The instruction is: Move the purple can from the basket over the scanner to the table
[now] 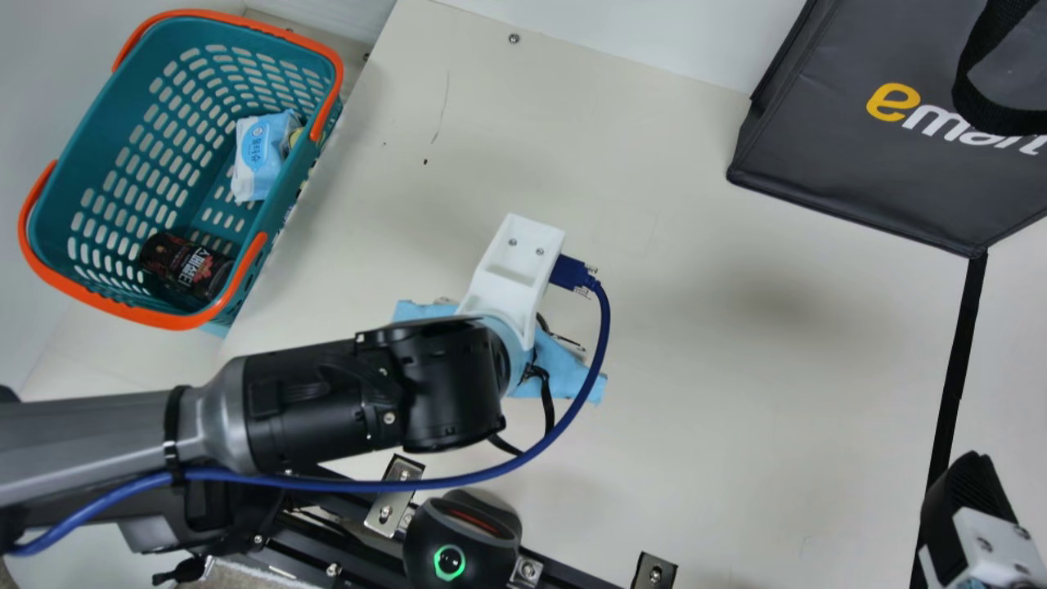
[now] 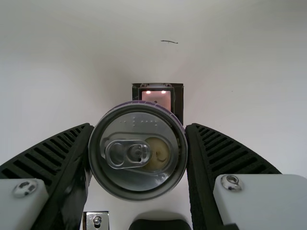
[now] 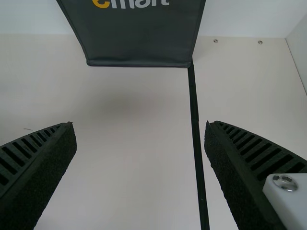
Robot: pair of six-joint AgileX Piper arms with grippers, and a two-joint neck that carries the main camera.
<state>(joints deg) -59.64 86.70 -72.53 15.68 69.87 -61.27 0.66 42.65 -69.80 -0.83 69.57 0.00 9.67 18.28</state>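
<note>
Purple can point(image 2: 139, 151) out of basket point(image 1: 173, 319), pickup done. Left end effector point(image 2: 140, 125) pinching it over scanner point(image 2: 157, 94), pass probably underway. Right end effector point(image 3: 140, 123) spread wide. Left to do: finish pass, park can on tabletop point(image 1: 736, 393).

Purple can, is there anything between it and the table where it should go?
Partly, it seems: the scanner sits beneath, its near part hidden behind the can, which the left pincer grips. To either side of the scanner, nothing visible stands between can and table.
</note>
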